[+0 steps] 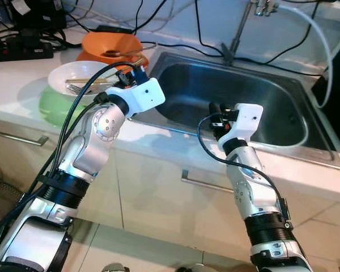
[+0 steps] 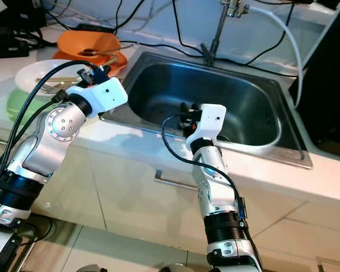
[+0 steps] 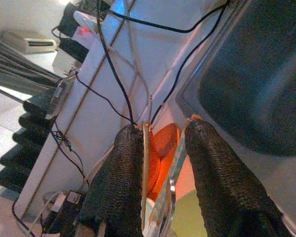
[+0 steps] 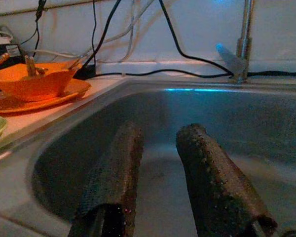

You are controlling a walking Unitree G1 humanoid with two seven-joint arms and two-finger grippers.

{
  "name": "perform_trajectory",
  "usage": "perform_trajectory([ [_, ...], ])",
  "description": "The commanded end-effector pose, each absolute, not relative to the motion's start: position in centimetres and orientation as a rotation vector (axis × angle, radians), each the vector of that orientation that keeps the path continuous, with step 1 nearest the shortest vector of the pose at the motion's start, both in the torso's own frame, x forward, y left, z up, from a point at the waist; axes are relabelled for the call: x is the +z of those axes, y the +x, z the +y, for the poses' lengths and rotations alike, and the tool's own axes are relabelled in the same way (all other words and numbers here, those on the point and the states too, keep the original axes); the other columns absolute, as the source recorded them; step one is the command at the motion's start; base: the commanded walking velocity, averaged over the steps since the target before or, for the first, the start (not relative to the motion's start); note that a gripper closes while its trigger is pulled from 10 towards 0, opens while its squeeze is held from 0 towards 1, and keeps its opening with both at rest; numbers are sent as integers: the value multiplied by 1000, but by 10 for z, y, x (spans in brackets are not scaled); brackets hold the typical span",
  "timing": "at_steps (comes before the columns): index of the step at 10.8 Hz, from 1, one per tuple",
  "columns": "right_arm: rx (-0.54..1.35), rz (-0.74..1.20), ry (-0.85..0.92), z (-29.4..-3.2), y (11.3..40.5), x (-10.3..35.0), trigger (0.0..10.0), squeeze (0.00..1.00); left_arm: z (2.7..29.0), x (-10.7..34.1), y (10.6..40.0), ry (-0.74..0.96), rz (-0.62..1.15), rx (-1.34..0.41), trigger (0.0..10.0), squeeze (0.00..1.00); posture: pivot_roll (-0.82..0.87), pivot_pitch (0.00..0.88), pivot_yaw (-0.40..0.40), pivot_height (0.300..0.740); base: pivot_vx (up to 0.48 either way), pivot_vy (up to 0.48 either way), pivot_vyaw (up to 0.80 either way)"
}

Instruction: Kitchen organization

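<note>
the left gripper (image 3: 160,148) is up over the counter (image 1: 11,79) beside the steel sink (image 1: 283,141), its fingers apart with a thin metal utensil (image 3: 163,197) and a chopstick-like stick standing between them; whether they press on either i cannot tell. just past it sits the orange bowl (image 1: 110,45) on an orange plate (image 4: 19,101), with a white plate (image 1: 79,76) holding cutlery stacked on a green plate (image 1: 54,107) nearer the counter's edge. the right gripper (image 4: 158,153) hangs over the sink's near rim, fingers apart and holding nothing, pointing into the basin toward the tap (image 4: 244,39).
</note>
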State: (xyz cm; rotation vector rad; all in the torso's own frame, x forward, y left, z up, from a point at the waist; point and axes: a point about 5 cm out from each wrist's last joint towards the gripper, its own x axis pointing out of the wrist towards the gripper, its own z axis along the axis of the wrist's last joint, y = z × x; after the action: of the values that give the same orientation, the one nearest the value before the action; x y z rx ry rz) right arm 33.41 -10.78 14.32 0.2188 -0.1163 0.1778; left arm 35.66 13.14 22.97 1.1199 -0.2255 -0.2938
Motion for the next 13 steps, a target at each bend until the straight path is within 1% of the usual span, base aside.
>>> perform_trajectory([
  [1, 173, -126, 216, -111, 333, 145, 10000, 0, 127, 237, 358, 1121, -251, -294, 10000, 0, -11, 29, -123, 719, 0, 0, 0],
  [6, 173, -119, 223, -109, 330, 143, 10000, 0, 119, 240, 360, 1119, -250, -357, 10000, 0, -15, 55, -118, 719, 0, 0, 0],
  [9, 166, -119, 231, -109, 331, 144, 10000, 0, 115, 244, 367, 1156, -224, -388, 10000, 0, -16, 68, -105, 719, 0, 0, 0],
  [13, 163, -120, 236, -108, 332, 145, 10000, 0, 117, 241, 372, 1196, -188, -399, 10000, 0, -13, 74, -104, 719, 0, 0, 0],
])
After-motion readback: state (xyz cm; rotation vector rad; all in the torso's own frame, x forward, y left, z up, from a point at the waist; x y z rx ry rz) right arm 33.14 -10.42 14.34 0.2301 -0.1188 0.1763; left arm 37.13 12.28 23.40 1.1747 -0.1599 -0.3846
